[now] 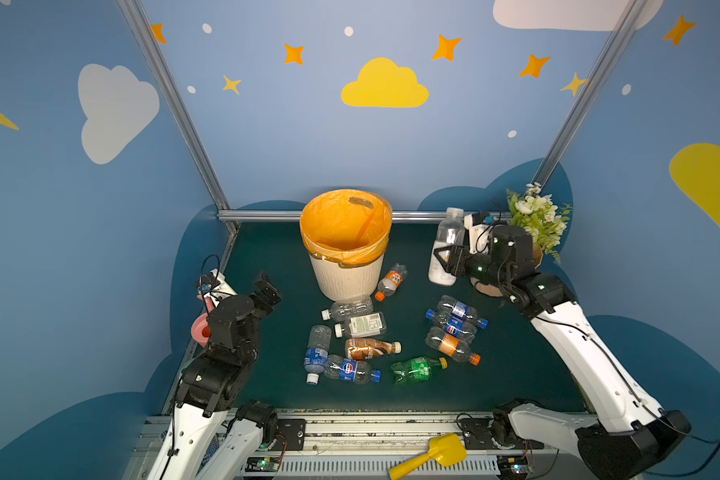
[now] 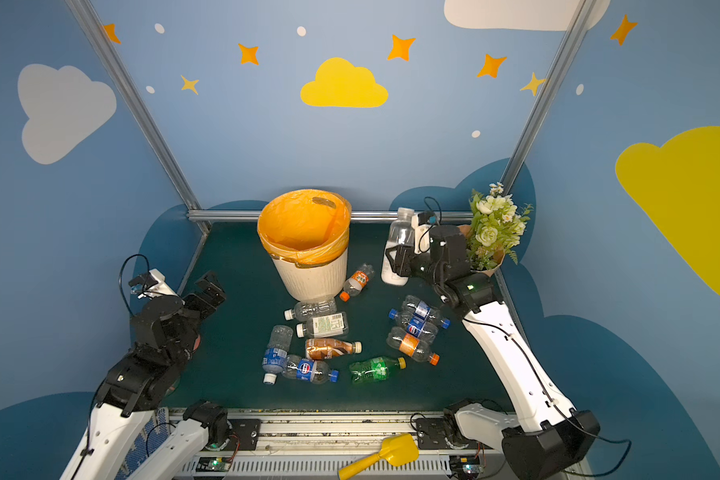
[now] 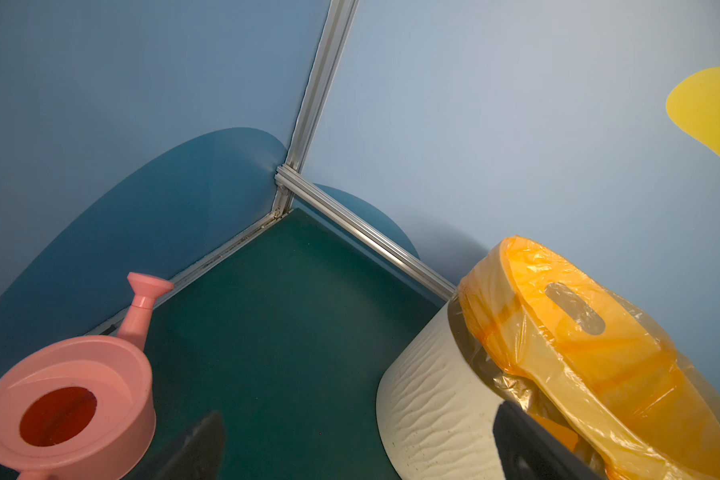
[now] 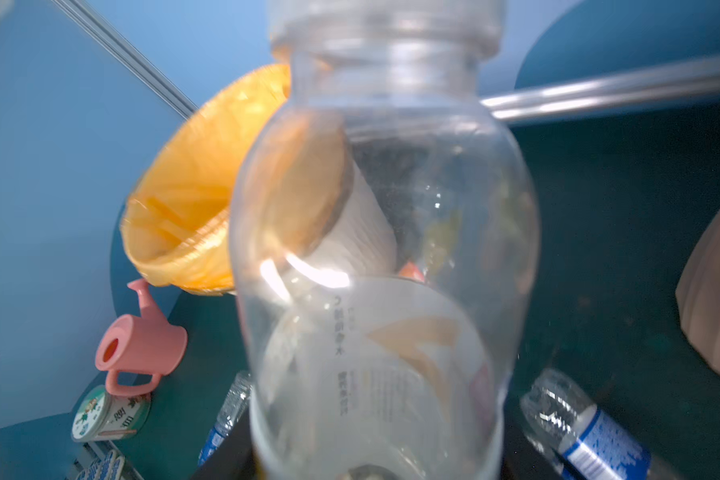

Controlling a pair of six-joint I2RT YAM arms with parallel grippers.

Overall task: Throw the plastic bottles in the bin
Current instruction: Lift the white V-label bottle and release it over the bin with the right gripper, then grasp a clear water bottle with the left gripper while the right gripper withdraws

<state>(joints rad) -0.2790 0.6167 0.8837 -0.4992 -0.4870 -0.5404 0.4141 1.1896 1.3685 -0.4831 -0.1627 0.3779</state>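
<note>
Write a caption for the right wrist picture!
A clear bottle gripped up close, with the orange-lined bin behind it.

Plastic bottles (image 1: 362, 325): 11 in total
Green bottle (image 1: 418, 368): 1
Brown bottle (image 1: 371, 348): 1
Bin (image 1: 346, 278): 1
Pink watering can (image 3: 125, 374): 1
Flower pot (image 4: 715, 299): 1
Yellow scoop (image 1: 445, 451): 1
Round jar (image 4: 109, 411): 1

Bin (image 1: 346, 278) rear centre; bottles (image 1: 364, 325) in front of it; watering can (image 1: 200, 330) far left; flowers (image 1: 537, 216) rear right
</note>
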